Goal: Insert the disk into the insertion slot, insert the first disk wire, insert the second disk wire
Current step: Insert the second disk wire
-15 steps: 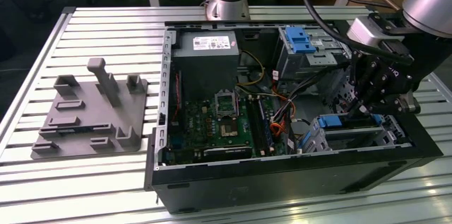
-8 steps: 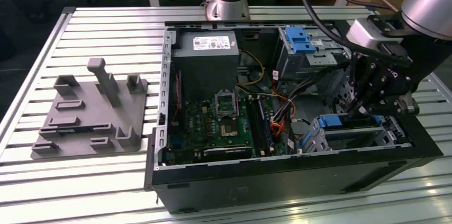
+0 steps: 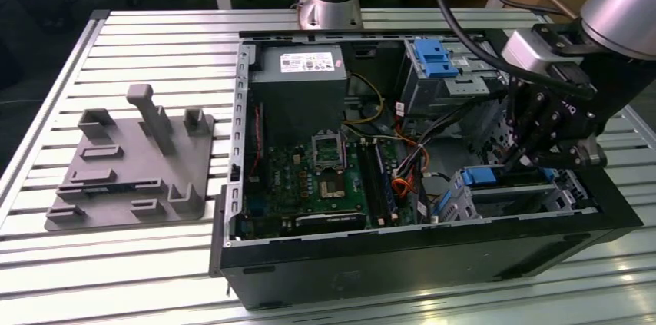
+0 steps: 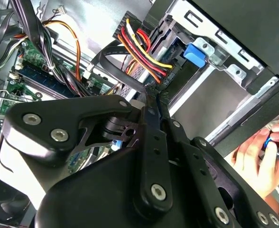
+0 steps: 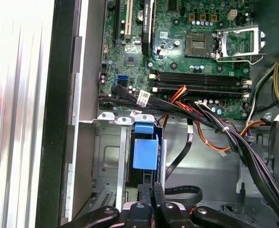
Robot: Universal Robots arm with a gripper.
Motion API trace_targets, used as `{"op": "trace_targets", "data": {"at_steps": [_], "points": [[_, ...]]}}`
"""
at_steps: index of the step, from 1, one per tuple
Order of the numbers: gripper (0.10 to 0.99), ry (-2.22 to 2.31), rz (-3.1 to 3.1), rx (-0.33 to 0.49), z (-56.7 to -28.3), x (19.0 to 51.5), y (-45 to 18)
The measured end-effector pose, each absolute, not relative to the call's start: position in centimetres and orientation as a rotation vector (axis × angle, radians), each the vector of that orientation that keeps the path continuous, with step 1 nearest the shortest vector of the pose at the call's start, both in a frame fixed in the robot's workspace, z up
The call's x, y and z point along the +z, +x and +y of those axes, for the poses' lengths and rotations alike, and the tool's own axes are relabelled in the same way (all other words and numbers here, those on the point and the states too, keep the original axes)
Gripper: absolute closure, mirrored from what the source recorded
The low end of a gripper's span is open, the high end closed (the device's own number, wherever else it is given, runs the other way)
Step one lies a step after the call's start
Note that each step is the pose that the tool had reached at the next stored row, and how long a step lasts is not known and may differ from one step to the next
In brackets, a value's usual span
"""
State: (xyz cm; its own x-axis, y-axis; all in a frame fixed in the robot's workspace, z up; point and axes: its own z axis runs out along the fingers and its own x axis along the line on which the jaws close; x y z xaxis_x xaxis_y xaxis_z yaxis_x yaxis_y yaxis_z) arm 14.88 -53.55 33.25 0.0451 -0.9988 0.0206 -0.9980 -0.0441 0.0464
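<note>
The disk (image 5: 145, 153) sits in the insertion slot (image 5: 108, 161), fingers (image 5: 150, 191) pressed together.

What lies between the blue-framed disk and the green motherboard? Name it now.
In the first wrist view, black flat cables cross between the blue-framed disk and the green motherboard.

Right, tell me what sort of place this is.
Probably a robotics lab or test bench for computer assembly: an open black desktop computer case with its green motherboard exposed lies on a slatted aluminium table, beside a grey moulded fixture plate.
</note>
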Motion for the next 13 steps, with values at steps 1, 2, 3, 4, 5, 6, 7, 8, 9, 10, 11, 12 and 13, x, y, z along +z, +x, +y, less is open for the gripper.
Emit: {"op": "trace_targets", "data": {"at_steps": [1,2,3,4,5,6,7,8,9,10,11,12,13], "points": [[0.941,2.236,-2.138,-0.027,-53.55,33.20,14.88],[0.941,2.236,-2.138,-0.026,-53.55,33.14,14.89],[0.941,2.236,-2.138,-0.027,-53.56,33.06,14.89],[0.941,2.236,-2.138,-0.026,-53.55,33.00,14.90],[0.941,2.236,-2.138,-0.026,-53.56,32.96,14.90],[0.941,2.236,-2.138,-0.026,-53.56,32.96,14.90],[0.925,2.236,-2.138,-0.026,-53.56,32.97,14.90],[0.871,2.236,-2.138,-0.027,-53.56,33.01,14.90],[0.871,2.237,-2.139,-0.028,-53.56,33.12,14.90],[0.871,2.237,-2.139,-0.029,-53.56,33.27,14.90],[0.812,2.237,-2.140,-0.030,-53.56,33.47,14.90],[0.753,2.238,-2.140,-0.030,-53.56,33.70,14.90],[0.690,2.238,-2.140,-0.030,-53.56,33.96,14.90]]}}
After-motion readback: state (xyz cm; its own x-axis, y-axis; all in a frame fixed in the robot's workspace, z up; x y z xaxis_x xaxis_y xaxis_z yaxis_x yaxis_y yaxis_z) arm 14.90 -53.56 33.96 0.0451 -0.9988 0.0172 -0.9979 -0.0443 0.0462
